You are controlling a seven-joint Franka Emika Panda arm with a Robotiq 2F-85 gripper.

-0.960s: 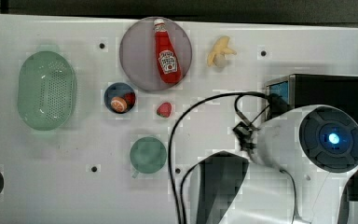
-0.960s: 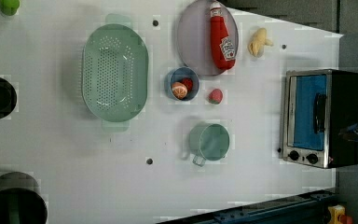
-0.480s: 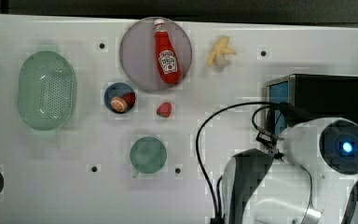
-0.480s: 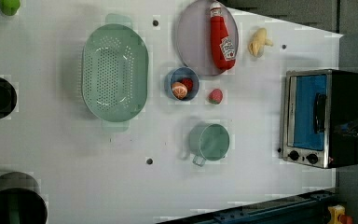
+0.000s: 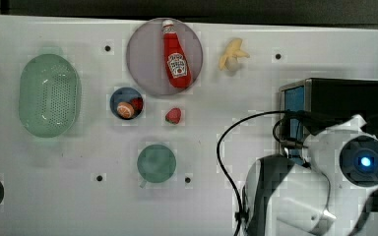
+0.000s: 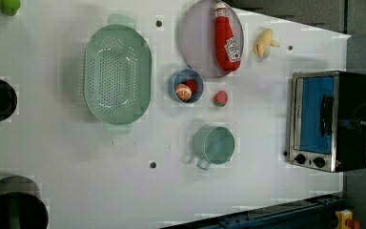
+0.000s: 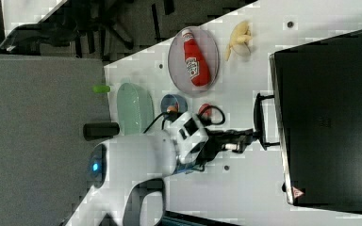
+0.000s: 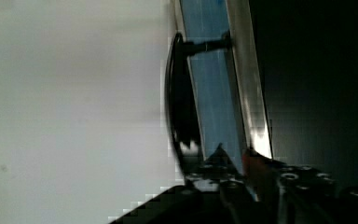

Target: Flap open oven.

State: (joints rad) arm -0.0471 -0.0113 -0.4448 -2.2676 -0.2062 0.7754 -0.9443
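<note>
Top view: arm (image 5: 325, 187) now farther right, over oven (image 5: 347, 101).

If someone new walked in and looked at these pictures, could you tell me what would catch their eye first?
Probably the white robot arm reaching to the black bar handle of the oven, which stands at the left view's right edge with its blue-tinted door shut. Next, the red ketchup bottle lying on a grey plate near the top view's upper edge, and the big green colander at the top view's left.
</note>
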